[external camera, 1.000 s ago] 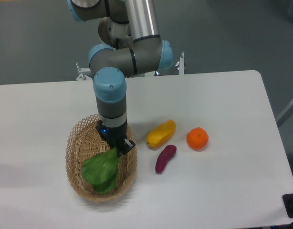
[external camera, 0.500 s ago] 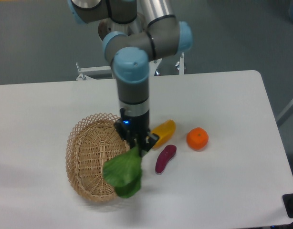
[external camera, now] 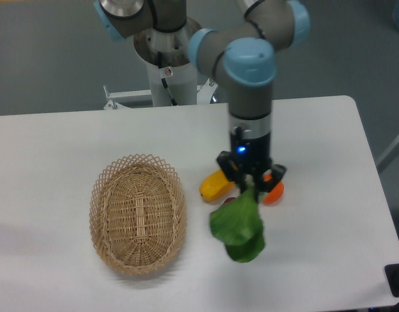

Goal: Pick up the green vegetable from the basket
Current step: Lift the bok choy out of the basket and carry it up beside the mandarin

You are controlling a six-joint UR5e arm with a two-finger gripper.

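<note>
The green vegetable hangs in the air, leaves down, to the right of the basket. My gripper is shut on its pale stem end, above the table's middle. The basket, an oval tan wicker one, sits at the left front with nothing in it.
A yellow oblong vegetable lies just left of the gripper. An orange fruit peeks out at the gripper's right. A purple vegetable is mostly hidden behind the hanging leaves. The table's right edge lies far to the right.
The gripper has carried the green vegetable up out of the basket and rightward, past the rim, to hang over the yellow and purple vegetables. The basket is now empty.
</note>
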